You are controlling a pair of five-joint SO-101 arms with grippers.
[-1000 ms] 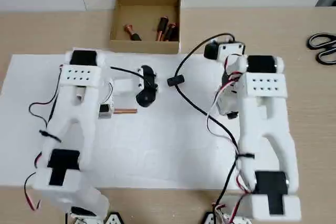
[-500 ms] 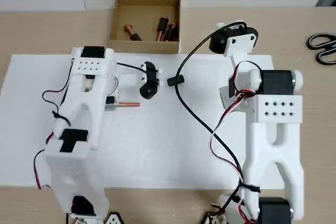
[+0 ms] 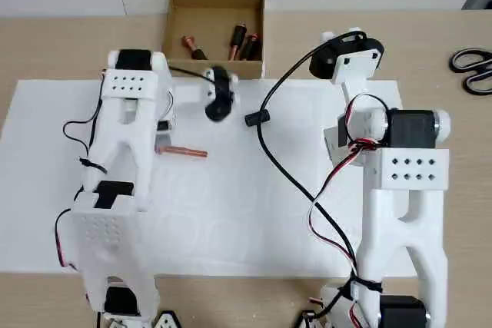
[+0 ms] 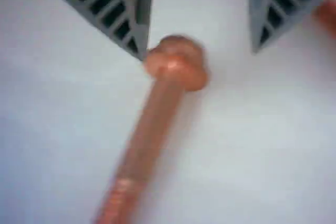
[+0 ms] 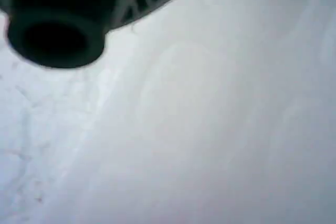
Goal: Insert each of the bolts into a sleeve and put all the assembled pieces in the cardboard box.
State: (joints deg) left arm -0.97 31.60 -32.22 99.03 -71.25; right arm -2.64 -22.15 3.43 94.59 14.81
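A bare copper bolt [image 3: 184, 152] lies on the white sheet [image 3: 231, 213] beside the left arm [image 3: 132, 113]. In the left wrist view my left gripper [image 4: 198, 52] hangs open just over the bolt [image 4: 157, 129], one grey ribbed fingertip on each side of its round head. My right gripper [image 5: 79, 3] is shut on a black sleeve [image 5: 55, 40], held a little above the sheet with its open end in sight. In the high view the right arm [image 3: 400, 167] stands at the sheet's right side. The cardboard box [image 3: 211, 67] at the back holds assembled bolt-and-sleeve pieces [image 3: 238, 40].
A small black piece [image 3: 256, 118] sits on the sheet where the black cable [image 3: 284, 159] runs across. Scissors [image 3: 473, 59] lie on the wooden table at the far right. Bare sheet stretches between the two arms.
The left arm has moved its head toward the box side and settled over the bolt's head end. The right arm has drawn back and raised its wrist. The bolt lies slightly farther back.
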